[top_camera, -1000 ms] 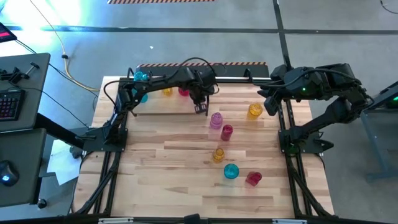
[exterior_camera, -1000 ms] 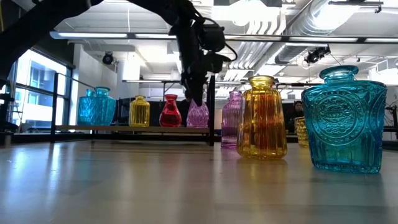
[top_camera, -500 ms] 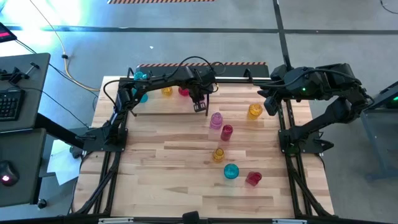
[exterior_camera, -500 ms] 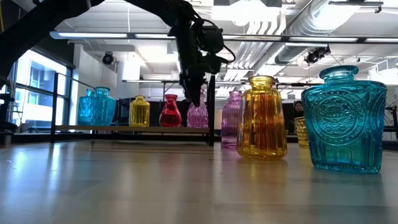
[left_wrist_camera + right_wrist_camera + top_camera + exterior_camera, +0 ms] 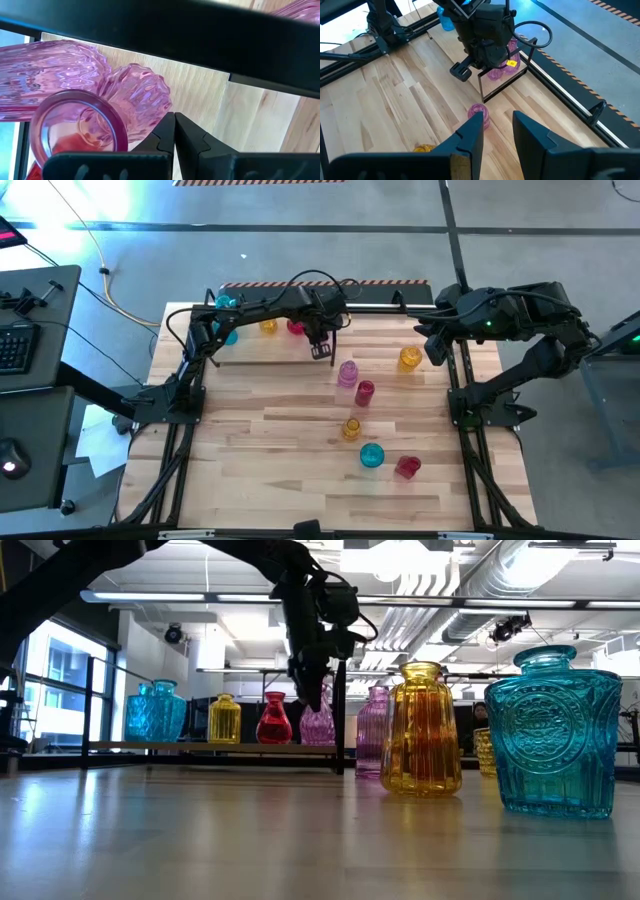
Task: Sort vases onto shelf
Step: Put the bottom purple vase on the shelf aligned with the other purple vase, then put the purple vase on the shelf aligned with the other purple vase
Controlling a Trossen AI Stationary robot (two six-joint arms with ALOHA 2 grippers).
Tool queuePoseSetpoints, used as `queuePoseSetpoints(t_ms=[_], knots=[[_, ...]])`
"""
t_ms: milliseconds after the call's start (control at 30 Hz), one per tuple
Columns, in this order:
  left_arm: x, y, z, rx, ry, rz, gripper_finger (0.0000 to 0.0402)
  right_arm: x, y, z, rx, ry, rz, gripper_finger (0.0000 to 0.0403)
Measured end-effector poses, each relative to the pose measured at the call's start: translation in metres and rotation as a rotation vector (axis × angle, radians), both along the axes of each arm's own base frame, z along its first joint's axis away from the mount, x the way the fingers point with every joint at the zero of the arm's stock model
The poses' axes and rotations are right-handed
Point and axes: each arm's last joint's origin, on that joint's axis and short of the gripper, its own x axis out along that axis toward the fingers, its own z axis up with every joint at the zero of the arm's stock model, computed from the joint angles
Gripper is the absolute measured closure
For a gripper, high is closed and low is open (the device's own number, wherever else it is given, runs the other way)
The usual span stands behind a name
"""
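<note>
Bright, even daylight — blue glare on the grey floor; the near light wooden tabletop is blurred.

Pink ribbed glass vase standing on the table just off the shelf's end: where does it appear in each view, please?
High view: the pink ribbed glass vase stands near the middle.
Low view: right of centre, half hidden behind an amber ribbed glass vase.
Left wrist view: cannot tell; pink glass fills much of it.
Right wrist view: on bare table.
Shared landmark: the black rod shelf, whose end is beside it.
</note>
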Motion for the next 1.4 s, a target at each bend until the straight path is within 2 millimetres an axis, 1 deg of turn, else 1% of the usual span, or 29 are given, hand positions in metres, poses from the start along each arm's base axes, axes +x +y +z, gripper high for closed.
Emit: queuePoseSetpoints(t_ms=[133, 533, 733, 833, 933, 1000, 1067, 1167, 1267, 1333, 1400], knots=[[0.000, 0.000, 0.000, 0.000, 0.000, -0.001, 0.0401, 0.000, 0.000, 0.000, 0.001, 0.000, 0.001, 0.0316], [0.005, -0.015, 0.001, -0.007, -0.003, -0.036, 0.0401, 0.000, 0.000, 0.000, 0.002, 0.000, 0.002, 0.0316], [0.006, -0.017, 0.002, 0.004, 0.001, -0.040, 0.0401, 0.000, 0.000, 0.000, 0.002, 0.000, 0.002, 0.0316], [0.002, -0.019, 0.010, 0.004, -0.008, -0.040, 0.0401, 0.000, 0.000, 0.000, 0.002, 0.000, 0.002, 0.0316], [-0.005, -0.022, 0.028, 0.013, -0.039, -0.029, 0.0401, 0.000, 0.000, 0.000, 0.001, 0.000, 0.002, 0.0316], [-0.012, -0.026, 0.044, 0.016, -0.072, -0.020, 0.0401, 0.000, 0.000, 0.000, 0.001, 0.000, 0.002, 0.0316], [-0.020, -0.033, 0.065, 0.016, -0.131, -0.022, 0.0401, 0.000, 0.000, 0.000, -0.005, 0.002, 0.008, 0.0316], [-0.038, -0.049, 0.103, 0.013, -0.238, -0.016, 0.0401, 0.000, -0.001, 0.000, -0.037, 0.004, -0.011, 0.0316], [-0.063, -0.068, 0.144, 0.028, -0.352, 0.004, 0.0402, 0.002, -0.002, 0.000, -0.082, 0.013, -0.025, 0.0316], [-0.085, -0.081, 0.170, 0.030, -0.435, 0.023, 0.0402, 0.008, -0.002, -0.002, -0.103, 0.019, -0.006, 0.0316], [-0.109, -0.093, 0.193, 0.026, -0.501, 0.041, 0.0401, 0.020, -0.001, -0.006, -0.132, 0.028, 0.021, 0.0316]])
